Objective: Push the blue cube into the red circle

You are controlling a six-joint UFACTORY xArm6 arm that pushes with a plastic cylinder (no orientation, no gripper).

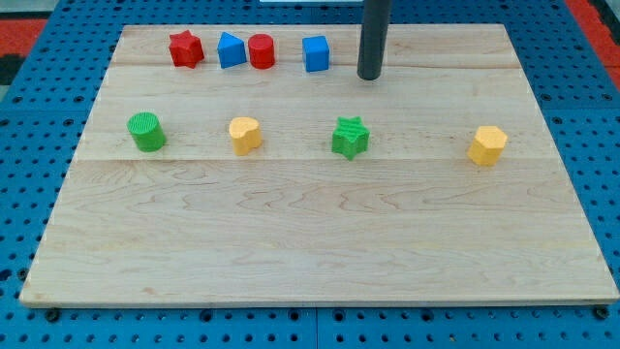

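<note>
The blue cube [316,53] sits near the view's top, a little left of centre. The red circle, a short red cylinder [261,50], stands to its left with a gap between them. My tip [369,77] is the lower end of the dark rod, just right of the blue cube and slightly nearer the view's bottom, apart from it. A second blue block [231,49] touches the red cylinder's left side, and a red star [185,48] lies further left.
A row across the middle of the wooden board [310,242] holds a green cylinder [147,132], a yellow block [245,135], a green star [350,138] and a yellow hexagonal block [487,145]. A blue pegboard surrounds the board.
</note>
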